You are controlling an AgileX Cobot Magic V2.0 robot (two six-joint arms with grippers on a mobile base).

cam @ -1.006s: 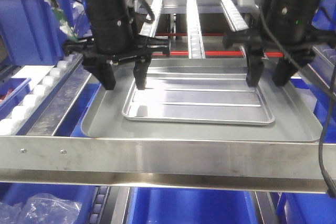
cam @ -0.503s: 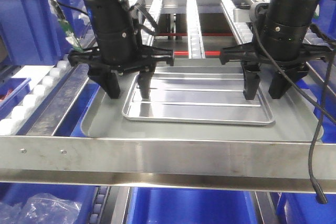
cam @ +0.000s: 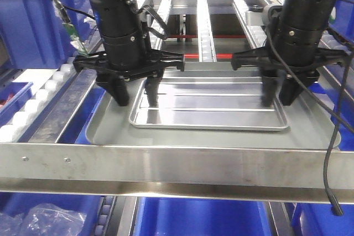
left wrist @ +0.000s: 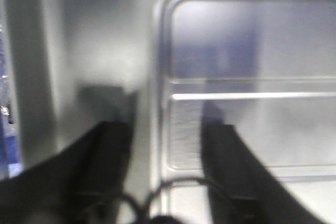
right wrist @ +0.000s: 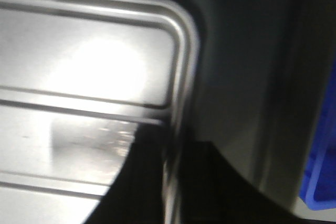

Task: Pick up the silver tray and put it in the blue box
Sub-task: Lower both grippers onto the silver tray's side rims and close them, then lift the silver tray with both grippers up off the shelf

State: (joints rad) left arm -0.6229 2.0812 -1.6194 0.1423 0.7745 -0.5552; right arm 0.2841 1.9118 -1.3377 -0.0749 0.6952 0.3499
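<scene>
**Silver tray: two-arm pickup, both ends straddled**

- **Item.** Silver tray point(cam: 210, 103), shiny, with two long raised lines across its floor. It lies flat inside a larger dull grey tray point(cam: 110, 128) on the steel shelf point(cam: 166, 169). It is not lifted and is nowhere near a box.
- **Left gripper** point(cam: 135, 102). Fingers are apart and pointing down over the tray's left rim. The left wrist view shows one finger point(left wrist: 107, 150) on the grey floor outside the rim and the other inside the silver tray. There is a clear gap on both sides of the rim, so nothing is gripped.
- **Right gripper** point(cam: 278, 102). It is set the same way over the right rim, but with the fingers much closer together. In the right wrist view the rim runs up between two dark fingers point(right wrist: 142, 182) that crowd it. I cannot tell whether they are actually pinching it, as both views are blurred there.
- **Reason for placement.** A thin, flat tray offers nothing to hold except its raised lip. Taking both short ends at once should keep it level and stop it sliding on the grey tray.
- **Destination.** Blue box point(cam: 27, 26), judged to be the deep crate at upper left. More blue bins point(cam: 199, 216) sit below the shelf.
- **Stage.** Judged to be early in the task, with the grasp being set. Pinching, lifting and carrying are yet to come.
</scene>
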